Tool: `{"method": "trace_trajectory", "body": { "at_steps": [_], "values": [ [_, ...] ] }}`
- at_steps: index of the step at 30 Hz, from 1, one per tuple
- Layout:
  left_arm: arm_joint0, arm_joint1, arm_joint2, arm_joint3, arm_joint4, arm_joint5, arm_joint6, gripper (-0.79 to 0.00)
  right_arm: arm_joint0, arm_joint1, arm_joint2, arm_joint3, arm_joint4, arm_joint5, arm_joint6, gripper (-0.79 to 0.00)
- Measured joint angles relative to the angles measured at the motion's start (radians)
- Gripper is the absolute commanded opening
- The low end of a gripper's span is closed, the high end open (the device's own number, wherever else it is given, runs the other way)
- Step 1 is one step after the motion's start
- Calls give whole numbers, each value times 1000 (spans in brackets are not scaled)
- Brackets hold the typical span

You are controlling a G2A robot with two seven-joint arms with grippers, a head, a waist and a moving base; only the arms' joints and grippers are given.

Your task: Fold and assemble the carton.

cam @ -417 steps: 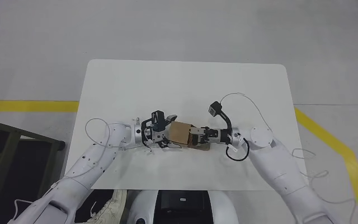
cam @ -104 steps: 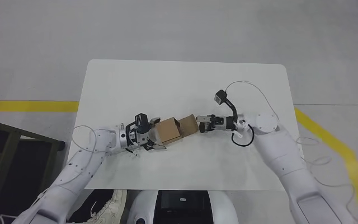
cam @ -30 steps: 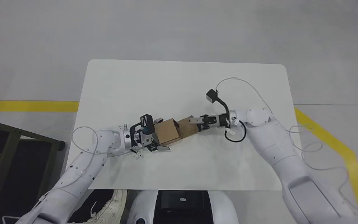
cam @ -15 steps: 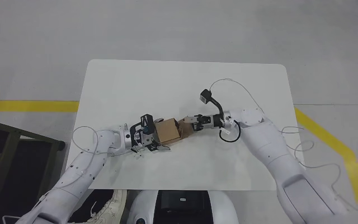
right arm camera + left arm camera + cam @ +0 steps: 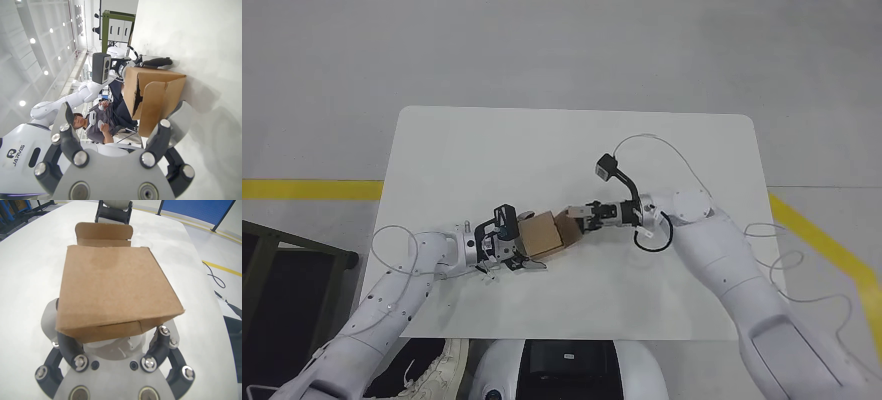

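The brown carton (image 5: 540, 234) is held up on its side above the white worktop (image 5: 442, 150), its body forming a squared sleeve. The left hand (image 5: 512, 247) is at one end of the carton, its fingers wide open against the two side walls there (one dark finger (image 5: 157, 62) runs along the wall nearest the worktop). At the carton's opposite end the right hand (image 5: 577, 216) has its fingers spread apart. One of them is just beside a rounded flap (image 5: 153, 106) that partly covers the opening.
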Motion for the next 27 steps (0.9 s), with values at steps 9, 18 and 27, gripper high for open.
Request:
{"method": "trace_trajectory", "body": {
  "at_steps": [9,18,27],
  "values": [
    [-4,-1,4,4,4,-6,5,0,-24,2,7,-70,-3,18,-6,0],
    [-7,-1,5,9,14,-8,10,0,-54,5,18,-68,22,31,17,-37],
    [-9,0,8,13,28,-13,17,0,-53,14,19,-77,-62,64,10,-406]
  ]
}}
